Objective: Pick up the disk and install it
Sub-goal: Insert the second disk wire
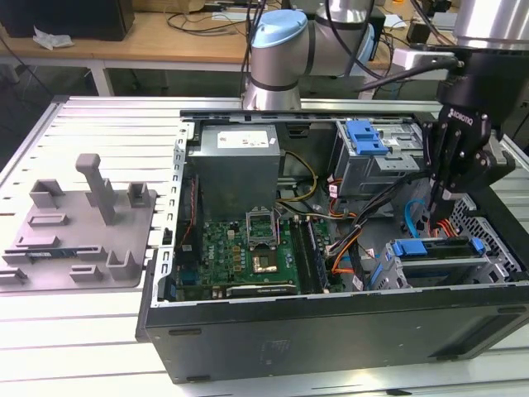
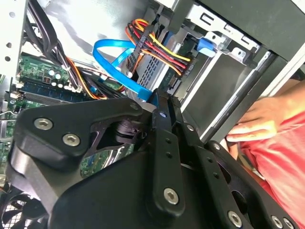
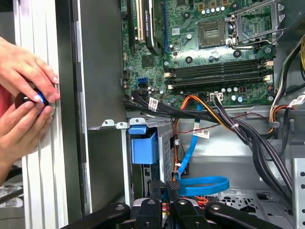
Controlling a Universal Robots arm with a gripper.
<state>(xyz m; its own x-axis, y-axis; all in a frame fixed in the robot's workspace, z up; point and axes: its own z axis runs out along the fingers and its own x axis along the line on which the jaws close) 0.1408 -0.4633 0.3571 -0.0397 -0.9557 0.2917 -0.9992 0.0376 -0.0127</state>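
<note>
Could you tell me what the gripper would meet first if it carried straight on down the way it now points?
Probably the flat blue cable and the red-and-yellow wire bundle just beyond the gripper, by the disk; depth is unclear.

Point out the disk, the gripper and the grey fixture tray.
disk (image 1: 436, 251): exterior view, top edge in its bay.
gripper (image 1: 439, 192): exterior view, between the fingertips.
grey fixture tray (image 1: 62, 248): exterior view, flat base.

gripper (image 1: 431, 217) hanging inside case | cables (image 1: 376, 219) crowding beside it | cage (image 1: 438, 263) standing below | motherboard (image 1: 240, 252) lying open
</note>
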